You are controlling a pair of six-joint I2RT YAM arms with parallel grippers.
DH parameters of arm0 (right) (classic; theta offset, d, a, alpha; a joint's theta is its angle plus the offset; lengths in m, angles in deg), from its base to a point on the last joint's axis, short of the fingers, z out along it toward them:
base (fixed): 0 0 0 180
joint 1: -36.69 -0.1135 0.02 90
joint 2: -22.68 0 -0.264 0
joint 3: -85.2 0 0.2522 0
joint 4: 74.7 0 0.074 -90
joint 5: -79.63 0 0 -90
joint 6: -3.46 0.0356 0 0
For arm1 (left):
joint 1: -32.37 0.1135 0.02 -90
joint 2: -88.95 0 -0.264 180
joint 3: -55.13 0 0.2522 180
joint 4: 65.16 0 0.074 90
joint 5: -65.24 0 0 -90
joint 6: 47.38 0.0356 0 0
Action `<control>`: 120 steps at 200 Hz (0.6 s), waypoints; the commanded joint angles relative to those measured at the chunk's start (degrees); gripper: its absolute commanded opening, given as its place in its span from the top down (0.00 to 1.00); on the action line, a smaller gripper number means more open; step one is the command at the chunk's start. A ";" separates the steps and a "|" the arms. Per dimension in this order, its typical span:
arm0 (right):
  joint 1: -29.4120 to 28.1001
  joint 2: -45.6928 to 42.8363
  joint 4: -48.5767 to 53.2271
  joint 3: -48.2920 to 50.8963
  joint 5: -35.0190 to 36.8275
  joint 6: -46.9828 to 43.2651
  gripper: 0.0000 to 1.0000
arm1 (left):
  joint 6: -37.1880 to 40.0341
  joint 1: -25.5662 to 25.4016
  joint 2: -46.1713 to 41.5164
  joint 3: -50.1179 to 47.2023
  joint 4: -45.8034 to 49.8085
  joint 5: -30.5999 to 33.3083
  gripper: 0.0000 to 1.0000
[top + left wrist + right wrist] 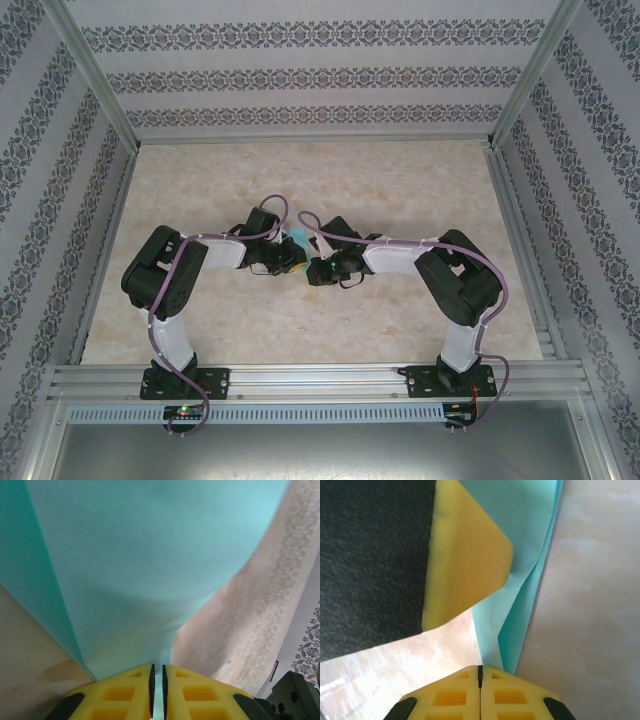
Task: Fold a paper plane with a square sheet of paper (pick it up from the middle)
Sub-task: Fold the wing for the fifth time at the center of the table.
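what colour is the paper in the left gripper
The paper is plain turquoise, clearest in the left wrist view.

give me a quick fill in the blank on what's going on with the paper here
The paper between the left gripper's fingers is ___ in colour. The right gripper has ___ fingers. Its jaws are ___.
Missing words: turquoise; yellow; shut.

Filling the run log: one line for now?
left claw: slightly open at turquoise paper | right claw: shut at its edge | paper: creased
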State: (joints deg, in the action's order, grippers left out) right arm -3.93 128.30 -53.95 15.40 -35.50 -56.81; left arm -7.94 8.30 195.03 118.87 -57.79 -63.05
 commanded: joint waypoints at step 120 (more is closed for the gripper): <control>-0.42 -3.24 1.63 11.96 -6.86 -2.90 0.98 | 0.05 -0.29 3.29 -0.08 6.95 6.74 0.90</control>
State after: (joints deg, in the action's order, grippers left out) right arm -3.91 125.59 -62.02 22.55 -37.97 -57.70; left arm -7.94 7.84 195.12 119.18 -56.13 -62.43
